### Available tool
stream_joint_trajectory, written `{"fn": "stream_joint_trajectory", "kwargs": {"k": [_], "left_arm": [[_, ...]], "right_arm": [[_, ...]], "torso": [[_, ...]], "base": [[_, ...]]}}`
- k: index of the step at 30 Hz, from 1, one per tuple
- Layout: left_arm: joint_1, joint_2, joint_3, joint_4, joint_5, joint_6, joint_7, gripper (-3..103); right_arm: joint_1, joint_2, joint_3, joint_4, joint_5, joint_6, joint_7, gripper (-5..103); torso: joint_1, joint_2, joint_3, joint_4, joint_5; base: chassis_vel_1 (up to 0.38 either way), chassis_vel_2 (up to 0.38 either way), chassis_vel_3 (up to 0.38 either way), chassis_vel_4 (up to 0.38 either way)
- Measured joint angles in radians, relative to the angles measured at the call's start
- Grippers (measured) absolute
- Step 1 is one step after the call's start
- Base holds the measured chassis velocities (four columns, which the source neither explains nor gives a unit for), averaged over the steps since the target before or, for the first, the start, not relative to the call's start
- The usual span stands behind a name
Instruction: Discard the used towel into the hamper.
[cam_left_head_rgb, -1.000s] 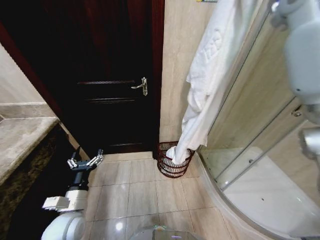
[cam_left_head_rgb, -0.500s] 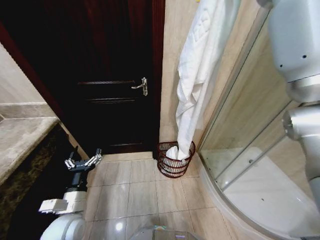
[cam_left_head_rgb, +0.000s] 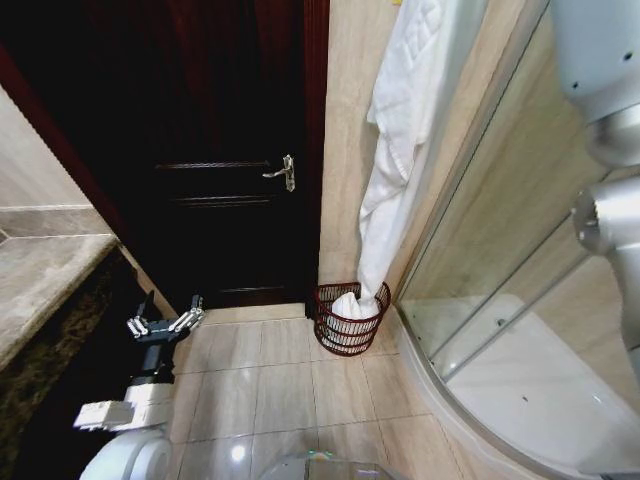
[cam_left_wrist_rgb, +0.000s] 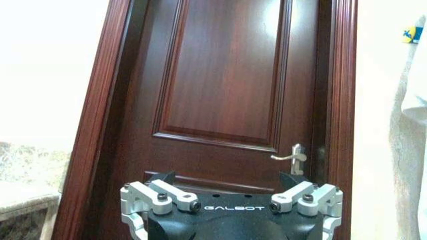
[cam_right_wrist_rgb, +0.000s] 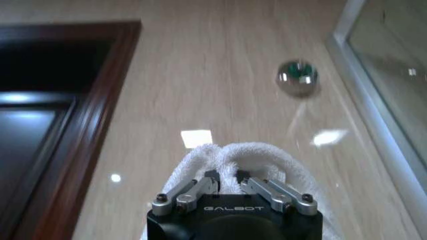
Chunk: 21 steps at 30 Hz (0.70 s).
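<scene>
The used towel (cam_left_head_rgb: 400, 130), white and long, hangs down the beige wall from the top of the head view. Its lower end lies bunched inside the hamper (cam_left_head_rgb: 345, 337), a small dark reddish-brown wire basket on the floor in the corner between door and shower. In the right wrist view my right gripper (cam_right_wrist_rgb: 227, 184) is shut on the towel's (cam_right_wrist_rgb: 230, 152) upper fold, high up by the wall. My right arm (cam_left_head_rgb: 605, 130) fills the head view's right edge. My left gripper (cam_left_head_rgb: 165, 325) stays open and idle low on the left, facing the door (cam_left_wrist_rgb: 227, 90).
A dark wooden door (cam_left_head_rgb: 220, 150) with a metal handle (cam_left_head_rgb: 285, 172) stands left of the hamper. A stone counter (cam_left_head_rgb: 40, 270) runs along the left. The curved glass shower enclosure (cam_left_head_rgb: 480, 330) borders the hamper on the right. A chrome wall hook (cam_right_wrist_rgb: 297, 77) sits above the towel.
The hanging towel swung left toward the door frame and hangs straighter and narrower over the hamper. My right arm shifted up and left. The left gripper drifted slightly left.
</scene>
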Motion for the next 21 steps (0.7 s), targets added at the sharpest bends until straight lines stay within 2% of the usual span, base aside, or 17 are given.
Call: {"fn": "stream_joint_trajectory", "kwargs": {"k": [3, 11, 16, 21], "left_arm": [[-0.001, 0.004, 0.002, 0.0, 0.002, -0.001, 0.0, 100], [-0.016, 0.002, 0.024, 0.016, 0.021, 0.002, -0.003, 100], [-0.021, -0.004, 0.033, 0.031, 0.028, 0.0, -0.002, 100], [-0.022, -0.015, 0.036, 0.048, 0.036, 0.002, -0.001, 100]], "right_arm": [[-0.111, -0.044, -0.001, 0.103, 0.018, 0.0, 0.028, 13], [-0.333, -0.097, 0.018, 0.285, 0.036, 0.011, 0.075, 13], [-0.385, -0.098, 0.023, 0.327, 0.038, 0.026, 0.079, 13], [-0.403, -0.077, 0.031, 0.362, 0.077, 0.032, 0.125, 13]], "torso": [[0.0, 0.0, 0.0, 0.0, 0.0002], [0.0, 0.0, 0.0, 0.0, 0.0], [0.0, 0.0, 0.0, 0.0, 0.0001], [-0.004, -0.009, -0.004, 0.0, -0.0008]], "base": [[0.0, 0.0, 0.0, 0.0], [0.0, 0.0, 0.0, 0.0], [0.0, 0.0, 0.0, 0.0], [0.0, 0.0, 0.0, 0.0]]}}
